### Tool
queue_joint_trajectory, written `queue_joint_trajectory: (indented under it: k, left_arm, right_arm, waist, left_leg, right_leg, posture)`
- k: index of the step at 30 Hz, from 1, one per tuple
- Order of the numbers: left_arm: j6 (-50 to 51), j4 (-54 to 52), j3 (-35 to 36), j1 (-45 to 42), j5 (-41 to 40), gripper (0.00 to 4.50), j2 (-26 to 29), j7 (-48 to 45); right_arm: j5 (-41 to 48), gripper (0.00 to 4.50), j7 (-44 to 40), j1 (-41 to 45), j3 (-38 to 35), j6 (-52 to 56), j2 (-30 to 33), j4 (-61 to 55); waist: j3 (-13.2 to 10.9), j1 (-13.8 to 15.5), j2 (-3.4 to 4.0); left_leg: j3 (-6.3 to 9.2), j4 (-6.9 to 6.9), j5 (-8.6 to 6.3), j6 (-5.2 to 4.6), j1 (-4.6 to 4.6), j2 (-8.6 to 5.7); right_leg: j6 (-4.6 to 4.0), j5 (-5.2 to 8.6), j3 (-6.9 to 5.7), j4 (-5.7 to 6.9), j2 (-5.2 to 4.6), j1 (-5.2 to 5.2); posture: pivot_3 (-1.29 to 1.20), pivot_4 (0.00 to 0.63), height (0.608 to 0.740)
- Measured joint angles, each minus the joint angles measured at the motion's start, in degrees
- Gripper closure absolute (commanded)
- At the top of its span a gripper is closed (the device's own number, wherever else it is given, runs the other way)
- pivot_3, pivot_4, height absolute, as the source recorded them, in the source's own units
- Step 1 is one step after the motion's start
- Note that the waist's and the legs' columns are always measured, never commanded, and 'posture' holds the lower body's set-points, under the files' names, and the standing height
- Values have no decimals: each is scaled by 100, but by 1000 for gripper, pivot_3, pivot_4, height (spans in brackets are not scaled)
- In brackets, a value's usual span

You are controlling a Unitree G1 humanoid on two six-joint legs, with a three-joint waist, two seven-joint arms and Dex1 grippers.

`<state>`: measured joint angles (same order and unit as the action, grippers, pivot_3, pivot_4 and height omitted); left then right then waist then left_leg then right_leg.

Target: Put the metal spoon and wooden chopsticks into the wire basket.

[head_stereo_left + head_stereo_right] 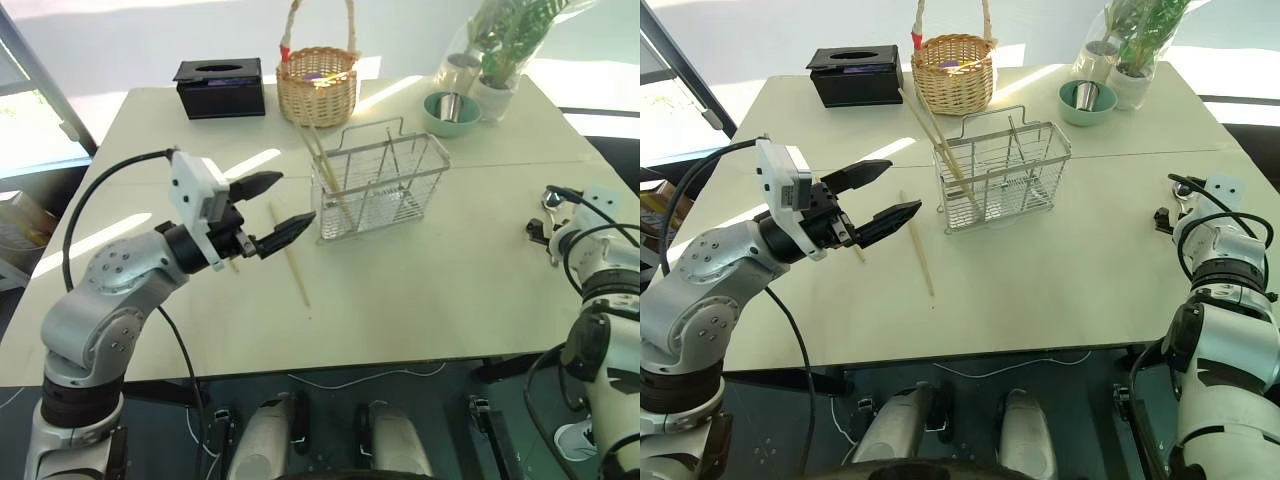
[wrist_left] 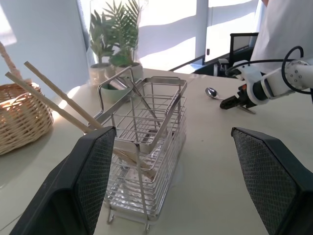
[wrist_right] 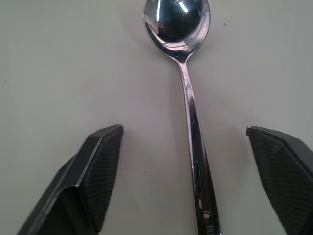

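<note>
Overhead, we see chopsticks (image 1: 325, 175) in the wire basket (image 1: 385, 185); two chopsticks lie on the table; the left gripper (image 1: 268, 210) hovers open, empty. Wrist-side, our right gripper (image 3: 183, 147) straddles the metal spoon (image 3: 188, 93), fingers apart; we judge closing comes next.

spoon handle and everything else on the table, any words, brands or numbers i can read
metal spoon: small stamped marks near the end of its handle, too small and blurred to read.
black tissue box: no text visible.
wire basket, wicker basket, wooden chopsticks: no text or labels.
</note>
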<state>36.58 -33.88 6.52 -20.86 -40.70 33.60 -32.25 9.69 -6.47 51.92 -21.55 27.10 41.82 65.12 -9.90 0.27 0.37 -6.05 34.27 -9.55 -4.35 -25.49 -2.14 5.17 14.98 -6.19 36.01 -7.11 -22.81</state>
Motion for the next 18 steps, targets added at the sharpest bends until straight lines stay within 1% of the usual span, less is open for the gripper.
queue_joint_trajectory:
  k: [1, 5, 15, 18]
  left_arm:
    - [-3, 0, 0, 0, 1, 494, 0, 1]
    - [-53, 0, 0, -1, 5, 494, -3, 16]
    - [-111, -1, 17, 7, 2, 494, -7, 32]
    - [-140, -2, 103, 95, 10, 494, -7, 30]
  right_arm:
    - [5, 2403, 0, 0, 0, 1, 0, 0]
    - [9, 4477, 1, -1, -2, 1, 11, 0]
    - [58, 4477, -55, 6, -9, 78, 42, -14]
    - [58, 4477, -133, 0, 62, 88, -67, -181]
  waist:
    - [0, 5, 0]
    - [0, 2, 0]
    - [0, -5, 0]
    - [-1, -32, -1]
  left_leg:
    - [0, 0, 0, 0, 0, 0]
    - [0, 0, 0, 0, 0, 0]
    - [1, 0, 0, 0, 2, 0]
    - [1, 0, 0, 0, 2, 0]
  right_leg:
    - [0, 0, 0, 0, 0, 0]
    - [0, 0, 0, -1, 0, 0]
    - [0, 0, -1, -1, 0, 2]
    - [0, 0, -1, 0, 0, 2]
  posture:
    - [0, 150, 740]
    - [0, 150, 740]
    - [0, 150, 740]
    - [0, 150, 740]
